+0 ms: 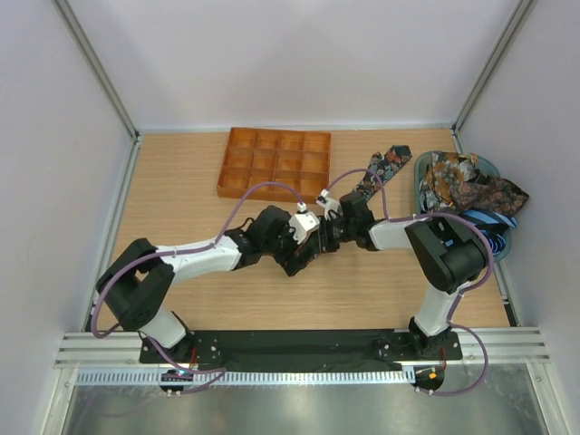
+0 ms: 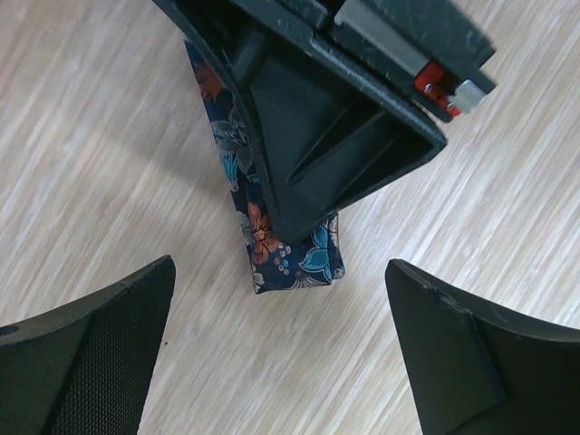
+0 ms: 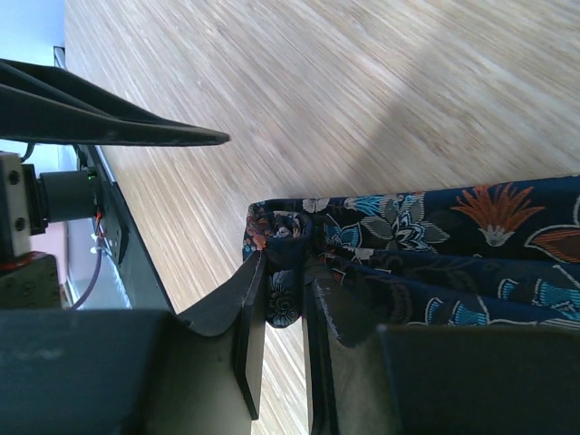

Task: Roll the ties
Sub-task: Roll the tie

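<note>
The right gripper (image 3: 285, 281) pinches the folded end of the tie (image 3: 426, 227), which we lose overhead behind both wrists. Our left gripper (image 2: 279, 322) gapes empty nearby. An orange tray (image 1: 275, 163) and a heaped bin (image 1: 420, 186) sit beyond.

I had both arms reaching in to mid-table, wrists nearly meeting; left gripper (image 2: 281, 270) gaped wide, right gripper (image 3: 283, 313) pinched a tie (image 3: 435, 227)
</note>
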{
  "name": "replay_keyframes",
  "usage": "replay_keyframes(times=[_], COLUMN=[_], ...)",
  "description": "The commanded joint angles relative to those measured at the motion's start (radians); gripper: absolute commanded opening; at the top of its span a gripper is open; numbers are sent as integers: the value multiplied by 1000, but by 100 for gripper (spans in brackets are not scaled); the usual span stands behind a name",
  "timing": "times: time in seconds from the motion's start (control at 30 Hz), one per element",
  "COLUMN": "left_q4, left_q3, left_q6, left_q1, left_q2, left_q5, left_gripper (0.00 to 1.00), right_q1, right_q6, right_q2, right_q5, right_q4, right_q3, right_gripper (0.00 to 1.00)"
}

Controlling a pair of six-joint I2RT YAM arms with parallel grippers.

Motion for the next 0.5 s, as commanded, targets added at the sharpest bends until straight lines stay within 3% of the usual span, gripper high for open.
replay_keyframes(times=[0.0,0.33,0.47], left_q4=[-76,-208,-230], left_q3=[63,202,224], left_q6=[44,55,49], left_q1=[-16,-31,-34], left_q2=[52,210,244], left_q5=[-15,-35,-70], left_gripper=[98,92,84], right_q1=[-6,-17,-19], right_q6=[-4,8,10], right_q2=[25,58,56], right_q5=[-3,-23,-29], right_q4=[22,27,33], right_q3=[2,21,22], right_gripper=[19,19,19])
